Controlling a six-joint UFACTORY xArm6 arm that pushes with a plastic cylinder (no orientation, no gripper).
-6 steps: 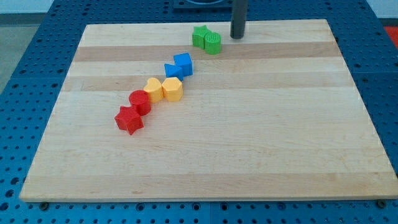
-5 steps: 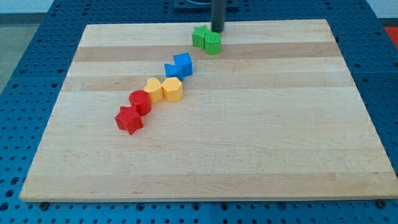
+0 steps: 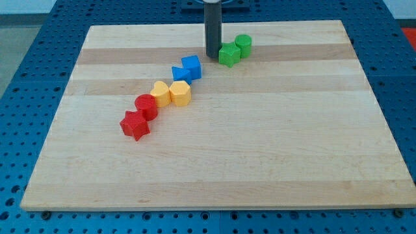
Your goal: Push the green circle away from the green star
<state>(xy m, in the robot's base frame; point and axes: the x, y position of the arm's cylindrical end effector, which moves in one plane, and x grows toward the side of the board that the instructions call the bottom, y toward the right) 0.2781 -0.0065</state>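
The green circle (image 3: 244, 43) sits near the view's top, touching or nearly touching the green star (image 3: 229, 54) at its lower left. My tip (image 3: 212, 56) stands on the board just left of the green star, close to it, and right of and above the blue blocks.
A diagonal line of blocks runs down to the left: a blue cube (image 3: 192, 66), a blue triangle (image 3: 179, 73), a yellow hexagon-like block (image 3: 180, 93), a yellow heart-like block (image 3: 159, 93), a red circle (image 3: 145, 106), a red star (image 3: 135, 125). The wooden board (image 3: 292, 149) lies on a blue pegboard.
My tip moved from the right of the green pair to their left. Both green blocks shifted right; the circle now lies up and right of the star.
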